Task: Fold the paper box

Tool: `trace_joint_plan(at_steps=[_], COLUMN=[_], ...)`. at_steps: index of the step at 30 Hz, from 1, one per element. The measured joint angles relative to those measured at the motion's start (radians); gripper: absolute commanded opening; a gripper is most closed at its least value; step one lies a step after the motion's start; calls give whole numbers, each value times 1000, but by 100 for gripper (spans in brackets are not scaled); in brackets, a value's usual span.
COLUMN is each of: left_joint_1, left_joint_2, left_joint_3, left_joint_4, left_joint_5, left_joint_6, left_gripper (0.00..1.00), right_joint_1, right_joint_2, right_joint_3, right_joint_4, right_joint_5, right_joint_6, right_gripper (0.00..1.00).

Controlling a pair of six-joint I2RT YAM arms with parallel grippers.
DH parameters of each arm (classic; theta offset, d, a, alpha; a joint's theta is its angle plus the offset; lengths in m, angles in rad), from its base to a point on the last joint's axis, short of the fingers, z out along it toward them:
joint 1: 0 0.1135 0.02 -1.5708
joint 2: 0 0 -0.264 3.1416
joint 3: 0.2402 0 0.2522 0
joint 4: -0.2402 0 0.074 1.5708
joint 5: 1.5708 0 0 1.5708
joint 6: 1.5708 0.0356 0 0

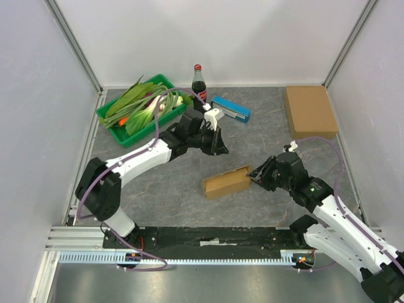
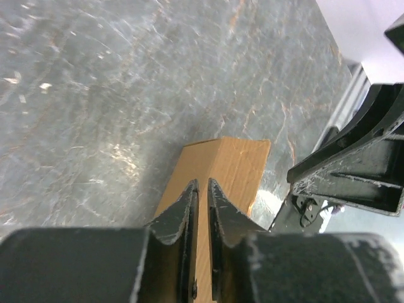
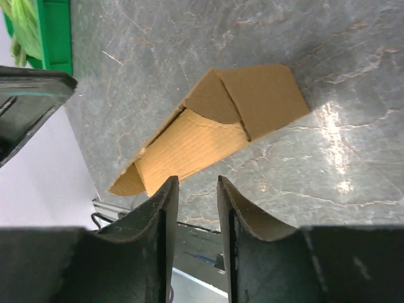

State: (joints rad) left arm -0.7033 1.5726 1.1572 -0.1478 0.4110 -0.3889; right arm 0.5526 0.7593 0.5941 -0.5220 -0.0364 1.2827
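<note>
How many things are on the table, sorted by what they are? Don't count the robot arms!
Brown boxes: 2, the small brown box and the big brown box
Blue boxes: 1, the blue box
Bottles: 1, the bottle
Trays: 1, the green tray with vegetables
Total: 5
</note>
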Motion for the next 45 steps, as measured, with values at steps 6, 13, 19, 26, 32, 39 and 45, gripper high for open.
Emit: trace_joint_plan(at_steps=[6, 13, 19, 26, 32, 39, 45], left_joint_1=[-42, -135, -169, -169, -206, -231, -237], left_joint_2=[98, 103, 100, 72, 36, 10, 6], left_joint_3=[16, 9, -54, -132, -241, -322, -346], left_joint_4=[-25, -11, 40, 141, 299, 420, 459], left_joint_5=[89, 96, 80, 16, -80, -153, -174], left_joint_6=[2, 1, -1, -12, -28, -54, -64], left_gripper=[3, 2, 2, 2, 2, 2, 2], right_joint_1=[0, 5, 9, 12, 14, 6, -10], right_joint_2=[-16, 40, 61, 79, 84, -30, -71], right_joint_3=[1, -191, -254, -261, -255, -120, 82], right_joint_4=[-78, 129, 281, 358, 335, -32, -77], right_joint_5=[-32, -214, -229, -216, -186, -57, -16], right_joint_6=[-146, -129, -28, 42, 25, -229, -417], right_gripper=[0, 0, 0, 0, 1, 10, 0])
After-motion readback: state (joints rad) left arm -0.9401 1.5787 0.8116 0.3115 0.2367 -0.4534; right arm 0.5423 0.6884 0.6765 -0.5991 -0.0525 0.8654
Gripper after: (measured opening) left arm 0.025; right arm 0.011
